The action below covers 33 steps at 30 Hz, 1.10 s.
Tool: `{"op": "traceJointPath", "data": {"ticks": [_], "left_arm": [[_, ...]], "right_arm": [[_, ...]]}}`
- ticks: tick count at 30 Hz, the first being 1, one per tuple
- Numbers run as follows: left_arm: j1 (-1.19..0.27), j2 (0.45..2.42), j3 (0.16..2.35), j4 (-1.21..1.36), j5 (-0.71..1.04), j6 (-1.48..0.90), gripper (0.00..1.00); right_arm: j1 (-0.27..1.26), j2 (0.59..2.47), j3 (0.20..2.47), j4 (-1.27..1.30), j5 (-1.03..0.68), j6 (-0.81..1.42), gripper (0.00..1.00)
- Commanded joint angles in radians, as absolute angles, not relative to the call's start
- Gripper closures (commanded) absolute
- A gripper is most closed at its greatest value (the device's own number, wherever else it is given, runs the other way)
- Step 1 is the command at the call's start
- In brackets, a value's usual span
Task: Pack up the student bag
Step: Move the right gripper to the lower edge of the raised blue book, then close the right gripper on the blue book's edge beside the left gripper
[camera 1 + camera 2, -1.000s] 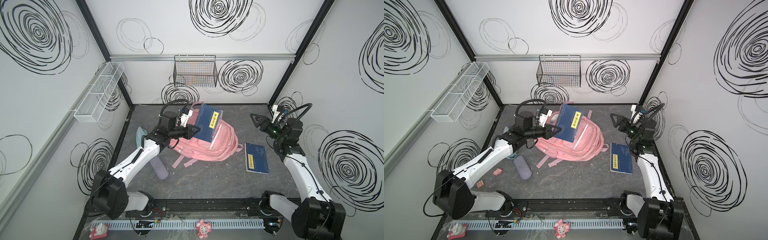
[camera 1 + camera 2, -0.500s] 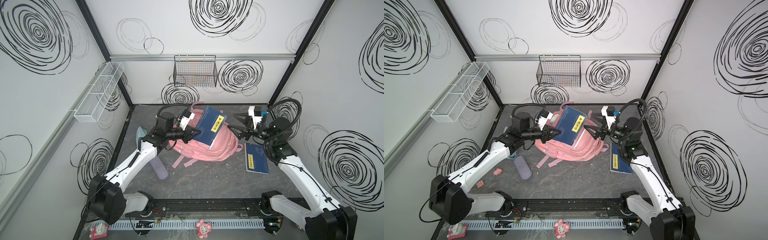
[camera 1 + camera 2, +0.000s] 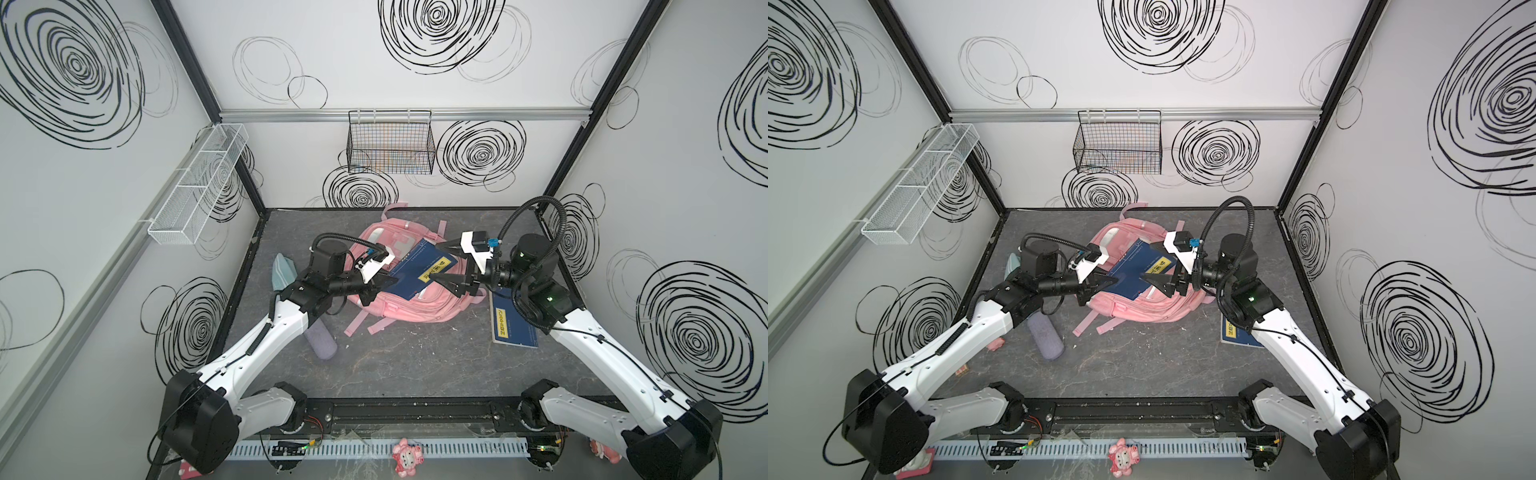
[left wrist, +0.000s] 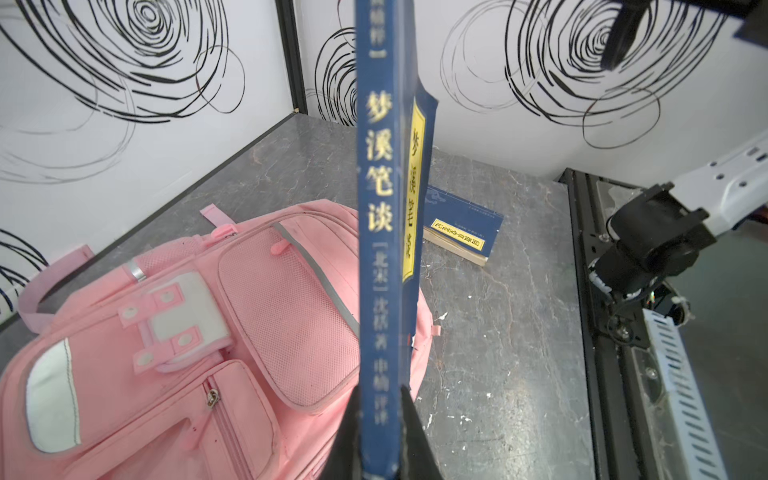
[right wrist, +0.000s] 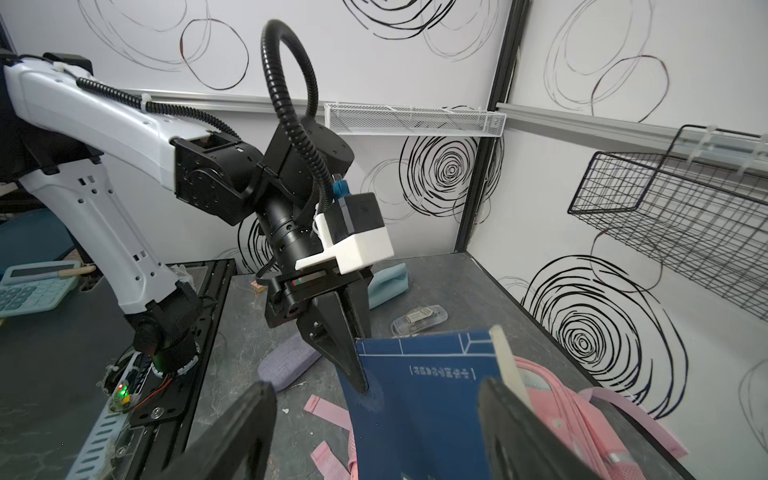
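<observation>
The student bag [image 3: 415, 309] [image 3: 1142, 311], pink, lies flat mid-table in both top views. My left gripper [image 3: 386, 282] [image 3: 1112, 283] is shut on the near edge of a blue book [image 3: 419, 270] [image 3: 1133, 274], which it holds tilted above the bag. In the left wrist view the book's spine [image 4: 380, 249] runs up from my left gripper [image 4: 380, 424] over the bag's pockets [image 4: 166, 332]. My right gripper [image 3: 435, 263] [image 3: 1147, 262] [image 5: 378, 419] is open, its jaws straddling the book's [image 5: 424, 407] far end without gripping it.
A second blue book [image 3: 513, 324] [image 4: 461, 228] lies on the table right of the bag. A purple case [image 3: 320, 338] and a teal pouch [image 3: 282, 270] lie to the left. A black wire basket [image 3: 390, 143] and a white mesh shelf [image 3: 199, 183] hang on the walls.
My right arm has swung in from the right wall to the centre, and its open jaws now flank the book. My left gripper has tilted the book lower over the bag.
</observation>
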State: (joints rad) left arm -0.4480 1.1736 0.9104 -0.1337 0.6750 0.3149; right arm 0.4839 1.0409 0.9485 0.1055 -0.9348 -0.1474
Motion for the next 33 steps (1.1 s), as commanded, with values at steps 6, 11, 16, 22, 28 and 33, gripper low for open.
{"op": "traceJointPath", "data": {"ticks": [6,11,16,22,28,33], "left_arm": [[-0.462,1.129,0.915,-0.132,0.707,0.477,1.0],[-0.462,1.123,0.926,-0.172,0.683,0.515,1.0],[-0.462,1.123,0.926,-0.17,0.682,0.515,1.0],[-0.462,1.111,0.925,-0.175,0.708,0.53,1.0],[-0.462,1.11,0.949,-0.216,0.831,0.535,1.0],[-0.461,1.113,0.95,-0.219,0.866,0.539,1.0]], "right_arm": [[0.589,0.973,1.019,-0.025,-0.871,-0.204,0.28],[0.615,0.915,1.011,-0.083,-0.725,-0.231,0.32],[0.614,0.925,1.038,-0.133,-0.671,-0.26,0.3],[0.614,0.969,1.057,-0.208,-0.556,-0.329,0.23],[0.616,1.031,1.111,-0.31,-0.565,-0.377,0.24],[0.615,1.027,1.095,-0.342,-0.654,-0.391,0.24]]}}
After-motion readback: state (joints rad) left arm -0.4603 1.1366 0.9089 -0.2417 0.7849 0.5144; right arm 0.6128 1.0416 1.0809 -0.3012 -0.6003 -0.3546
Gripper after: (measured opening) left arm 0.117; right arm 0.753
